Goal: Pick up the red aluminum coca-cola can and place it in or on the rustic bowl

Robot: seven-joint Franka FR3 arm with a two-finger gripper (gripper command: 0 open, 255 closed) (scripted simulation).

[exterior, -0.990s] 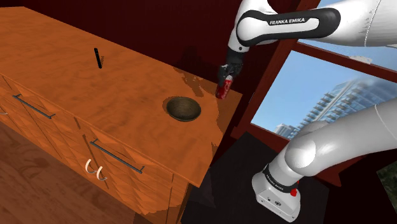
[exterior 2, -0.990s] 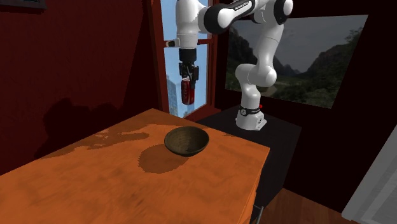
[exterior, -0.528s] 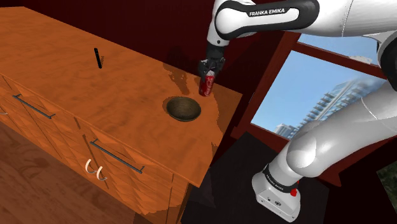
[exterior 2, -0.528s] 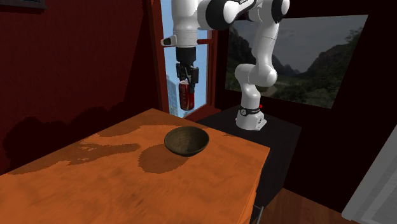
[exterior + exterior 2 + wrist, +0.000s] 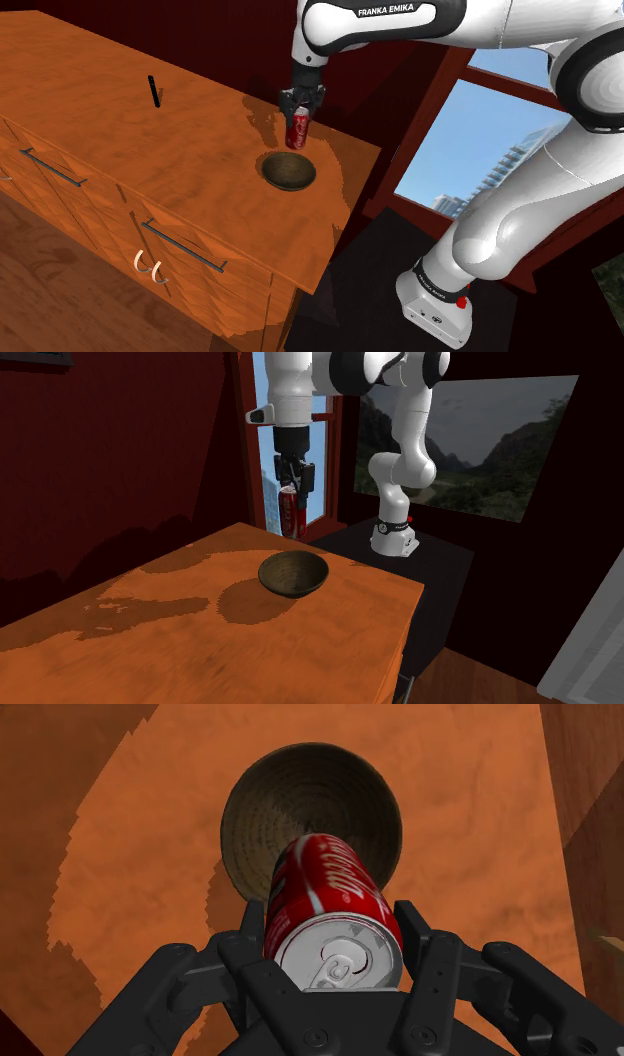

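Jaws clasp red can (image 5: 330, 904) above ridged bowl (image 5: 300, 789).

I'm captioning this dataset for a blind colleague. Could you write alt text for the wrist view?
A black two-finger gripper clasps a red can with white lettering, its silver pull-tab end facing the camera. Past the can's far end sits a round brown bowl on an orange-brown wooden top.
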